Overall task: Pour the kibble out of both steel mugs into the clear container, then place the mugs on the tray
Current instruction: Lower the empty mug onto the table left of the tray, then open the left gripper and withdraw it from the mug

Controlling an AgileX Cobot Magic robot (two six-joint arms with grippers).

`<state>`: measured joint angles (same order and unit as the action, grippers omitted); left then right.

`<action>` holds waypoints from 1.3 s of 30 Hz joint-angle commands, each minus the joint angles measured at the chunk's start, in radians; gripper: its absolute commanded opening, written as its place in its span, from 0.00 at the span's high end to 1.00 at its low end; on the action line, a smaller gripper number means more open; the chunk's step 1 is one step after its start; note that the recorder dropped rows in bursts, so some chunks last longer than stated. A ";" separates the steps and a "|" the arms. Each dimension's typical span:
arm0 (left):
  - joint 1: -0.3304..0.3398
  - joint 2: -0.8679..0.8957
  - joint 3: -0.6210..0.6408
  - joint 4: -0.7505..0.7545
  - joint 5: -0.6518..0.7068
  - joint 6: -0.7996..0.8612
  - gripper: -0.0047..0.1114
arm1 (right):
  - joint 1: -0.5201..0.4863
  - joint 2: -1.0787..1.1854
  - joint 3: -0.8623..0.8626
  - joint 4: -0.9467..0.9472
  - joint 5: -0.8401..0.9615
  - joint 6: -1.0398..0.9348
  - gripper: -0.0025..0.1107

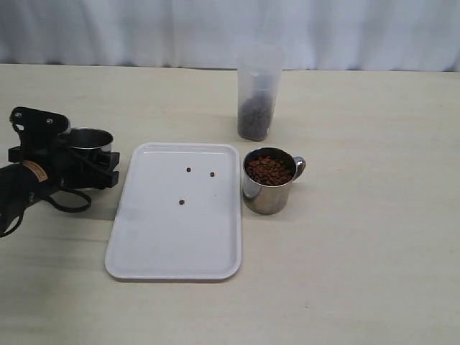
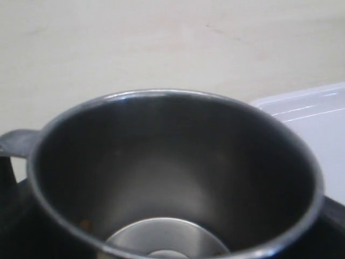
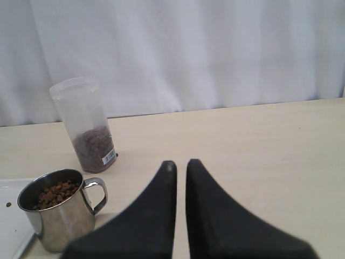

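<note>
The worktop (image 1: 359,251) is a pale, wood-grained surface.

1. Tray (image 1: 165,237): white and flat, nearest the near edge and a little left of centre, with its long sides running near to far. Three loose pellets (image 1: 182,202) of kibble lie on its far half, well apart from one another.

2. Left gripper (image 1: 92,159): positioned at the left edge, level with the far half of the tray. It is clamped around the empty steel mug (image 1: 90,138), which stands upright just beside the tray's left rim. The left wrist view looks down into this mug (image 2: 172,178): bare metal, apart from one small brownish speck low on the inner wall. Whether the base rests on the worktop cannot be determined.

3. Full steel mug (image 1: 264,198): upright on the worktop, just beside the tray's far right corner, handle pointing toward the right edge. It is filled almost to the rim with kibble (image 1: 269,170).

4. Right gripper (image 3: 181,164): visible only in its own wrist view. The fingers are drawn together to a thin slit with nothing between them. It stands clear of the full steel mug (image 3: 62,216), with bare worktop between.

5. Clear container (image 1: 259,79): upright, beyond the full steel mug, near the far edge. Dark pellets (image 1: 254,118) fill about its lower half.

6. White curtain (image 1: 144,29): hangs behind the far edge.
</note>
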<state>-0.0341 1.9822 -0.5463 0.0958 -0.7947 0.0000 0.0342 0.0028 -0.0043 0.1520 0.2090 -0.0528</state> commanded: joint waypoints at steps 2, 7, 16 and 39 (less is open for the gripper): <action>-0.002 0.012 -0.008 0.000 -0.025 0.000 0.88 | 0.003 -0.003 0.004 0.002 0.002 0.001 0.93; -0.002 0.012 -0.008 0.087 -0.020 0.000 0.47 | 0.003 -0.003 0.004 0.002 0.002 0.001 0.93; -0.001 0.012 -0.006 0.082 0.009 0.026 0.12 | 0.003 -0.003 0.004 0.002 0.002 0.001 0.93; -0.001 -0.316 0.043 0.077 0.338 -0.056 0.12 | 0.003 -0.003 0.004 0.002 0.002 0.001 0.93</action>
<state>-0.0341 1.7240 -0.5342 0.1789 -0.4495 -0.0477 0.0342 0.0028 -0.0043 0.1520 0.2090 -0.0528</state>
